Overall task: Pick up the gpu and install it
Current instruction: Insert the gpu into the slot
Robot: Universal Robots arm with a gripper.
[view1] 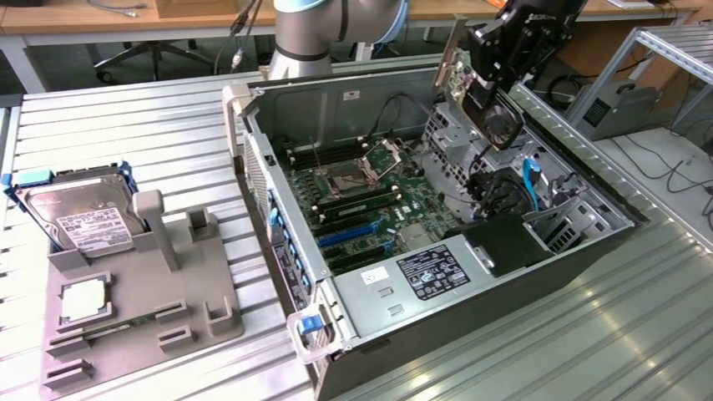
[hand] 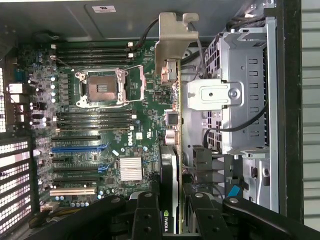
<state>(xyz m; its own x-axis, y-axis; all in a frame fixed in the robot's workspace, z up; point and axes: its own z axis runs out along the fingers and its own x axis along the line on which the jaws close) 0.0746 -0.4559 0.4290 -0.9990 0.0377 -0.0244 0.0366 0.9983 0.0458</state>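
One gpu (hand: 169,175), pinched edge-on in my gripper (hand: 172,212), hanging above the open computer case (view1: 368,109), over the motherboard (hand: 100,125) beside the drive cage (hand: 235,100).
Handling: the card sits crosswise to the blue slot (hand: 80,148). I judge it wants lining up lengthwise, level, with no tilt.
Description: slim black card, green board edge, silver bracket (hand: 172,40) at its far end.

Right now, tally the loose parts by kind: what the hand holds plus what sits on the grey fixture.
gpu, gripped in the hand: 1
hard drive: 1
CPU: 1
memory stick: 1
Total: 4
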